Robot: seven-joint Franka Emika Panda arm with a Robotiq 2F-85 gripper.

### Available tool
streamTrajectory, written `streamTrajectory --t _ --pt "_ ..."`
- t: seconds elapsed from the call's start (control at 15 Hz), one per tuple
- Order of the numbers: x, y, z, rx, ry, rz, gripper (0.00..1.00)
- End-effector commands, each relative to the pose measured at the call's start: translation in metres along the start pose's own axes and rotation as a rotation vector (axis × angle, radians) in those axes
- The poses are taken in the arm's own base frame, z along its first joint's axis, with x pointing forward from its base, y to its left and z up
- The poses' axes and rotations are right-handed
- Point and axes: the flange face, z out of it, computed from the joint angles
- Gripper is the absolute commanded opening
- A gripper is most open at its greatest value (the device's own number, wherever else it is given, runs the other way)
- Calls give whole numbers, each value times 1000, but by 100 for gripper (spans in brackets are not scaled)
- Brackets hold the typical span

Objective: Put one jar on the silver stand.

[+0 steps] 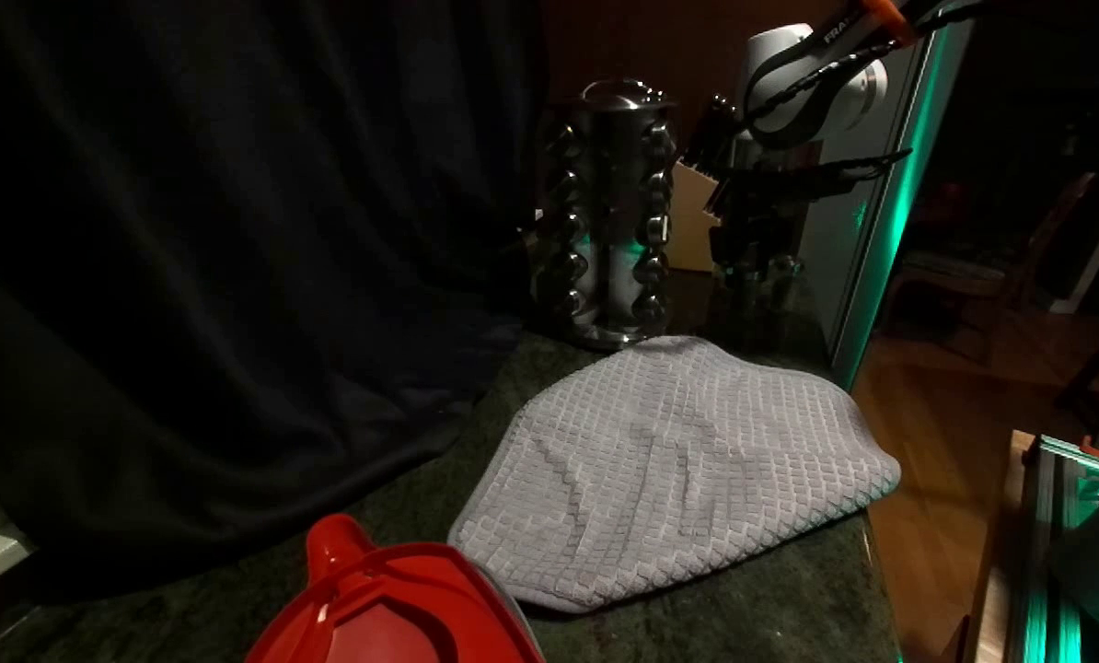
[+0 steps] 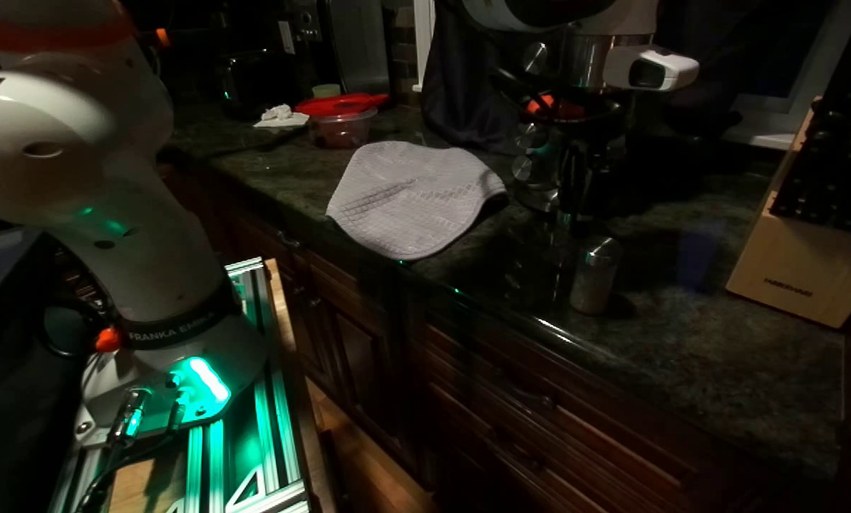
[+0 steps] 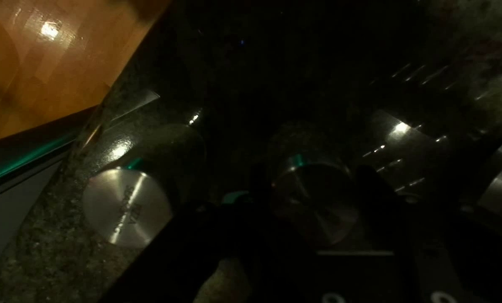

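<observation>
The silver stand point(image 1: 625, 98) stands upright on the counter, several jar lids showing along its sides. One jar point(image 2: 595, 278) with a silver lid is upright near the counter's front edge; its lid appears to be the bright one at lower left in the wrist view. A second jar's lid point(image 3: 314, 202) sits in shadow between the fingers of my gripper point(image 3: 313, 174), one finger on each side. It is too dark to see whether they touch it. My gripper points down close beside the stand in both exterior views, its fingertips hard to make out.
A grey cloth point(image 1: 688, 460) lies crumpled in front of the stand. Beyond it is a clear container with a red lid point(image 2: 343, 105). A wooden knife block point(image 2: 800, 260) stands near the counter's end. A dark curtain point(image 1: 237, 276) hangs behind.
</observation>
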Motion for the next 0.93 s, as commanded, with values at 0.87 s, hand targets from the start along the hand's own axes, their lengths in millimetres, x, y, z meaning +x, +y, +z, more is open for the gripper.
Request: streamTrajectory --t 0.87 --pt "22 24 -109 109 53 3 24"
